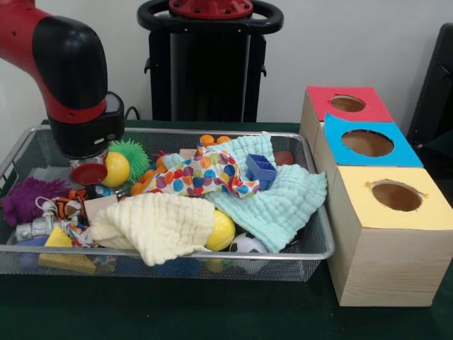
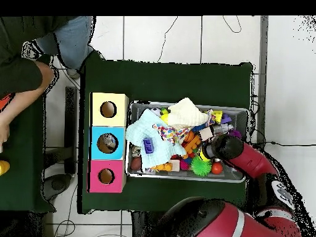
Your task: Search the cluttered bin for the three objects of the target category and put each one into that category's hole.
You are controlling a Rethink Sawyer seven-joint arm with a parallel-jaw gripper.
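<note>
Wire mesh forms the bin [image 1: 315, 205] on my green desk [image 1: 212, 315], and I take the bin as my landmark. My claw [image 1: 88, 172] hangs inside its left end in the front view, just below the red disc of my wrist and touching or nearly touching a yellow ball [image 1: 117, 168]. The claw is wide open, but I cannot tell whether it is holding anything, because my wrist hides it.

Behind the ball, at the bin's back wall, sits a green spiky ball [image 1: 133, 150]. A purple fuzzy toy [image 1: 25, 198] lies against the left wall. A cream cloth [image 1: 159, 225] covers the front middle, with a second yellow ball [image 1: 222, 231] peeking out on its right. A spotted cloth [image 1: 202, 173] lies in the middle, and a mint cloth [image 1: 283, 202] drapes over the right half. A blue cutter [image 1: 261, 168] rests on the mint cloth.

Right of the bin stand 3 wooden boxes in a row, each with 1 hole on top: red box [image 1: 347, 104] at the back, blue box [image 1: 368, 142] in the middle, yellow box [image 1: 395, 197] nearest. In the overhead view a person's sleeve [image 2: 21, 71] shows beyond the boxes.
</note>
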